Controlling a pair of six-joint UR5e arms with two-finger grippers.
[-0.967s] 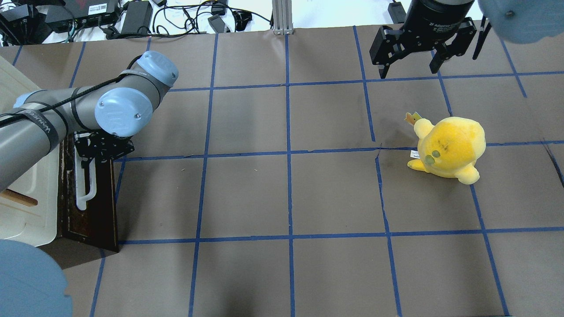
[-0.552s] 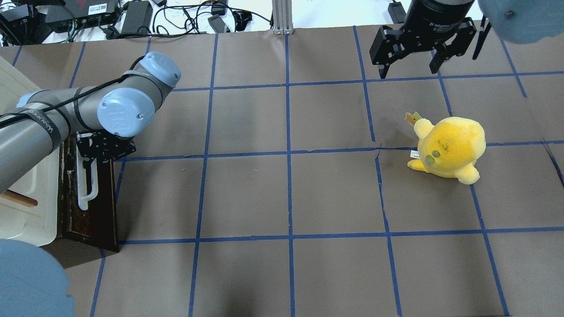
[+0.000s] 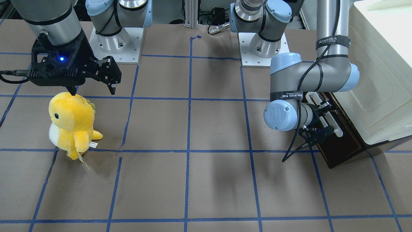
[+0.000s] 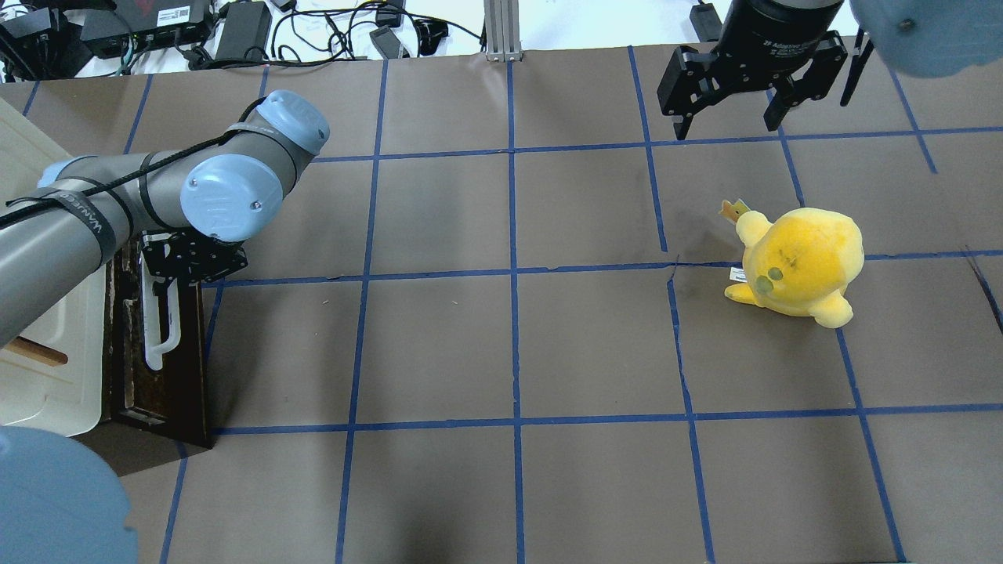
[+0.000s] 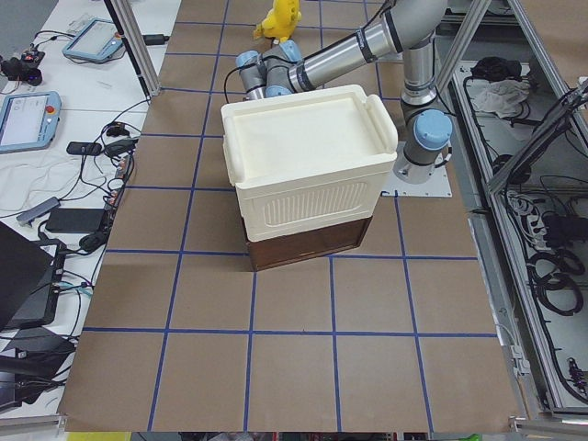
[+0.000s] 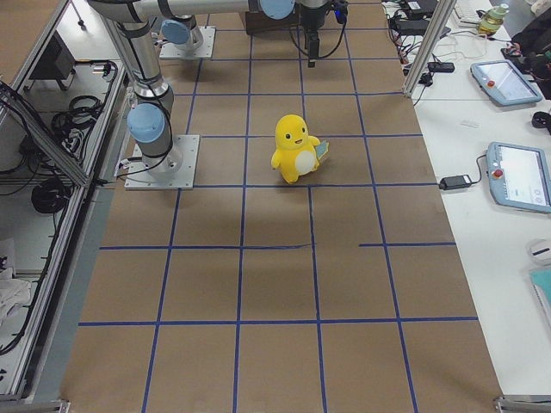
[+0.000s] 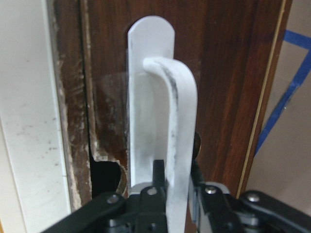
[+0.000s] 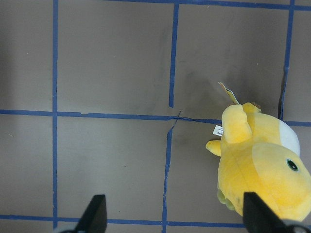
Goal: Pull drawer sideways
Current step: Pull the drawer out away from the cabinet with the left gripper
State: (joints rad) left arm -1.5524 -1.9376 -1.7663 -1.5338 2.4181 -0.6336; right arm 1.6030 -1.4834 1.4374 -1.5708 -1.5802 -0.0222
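The drawer's dark brown front [image 4: 168, 384] sits low on the cream-white cabinet [image 4: 47, 376] at the table's left edge. Its white bar handle [image 4: 161, 329] runs along the front. My left gripper [image 4: 168, 274] is shut on the handle's far end. In the left wrist view the handle [image 7: 180, 121] sits between both fingers of that gripper [image 7: 176, 170], and a dark gap shows between the drawer front [image 7: 228, 73] and the cabinet. The front view shows the same grasp by the left gripper [image 3: 318, 127]. My right gripper [image 4: 729, 117] is open and empty, hovering far right.
A yellow plush toy [image 4: 799, 262] stands on the right side of the table, below the right gripper; it also shows in the right wrist view [image 8: 262, 165]. Blue tape lines grid the brown table. Cables and power bricks [image 4: 243, 31] lie beyond the far edge.
My left arm and gripper have shifted slightly right, and the handle and drawer front have moved with them a little away from the cabinet. The right arm and the plush have not moved.
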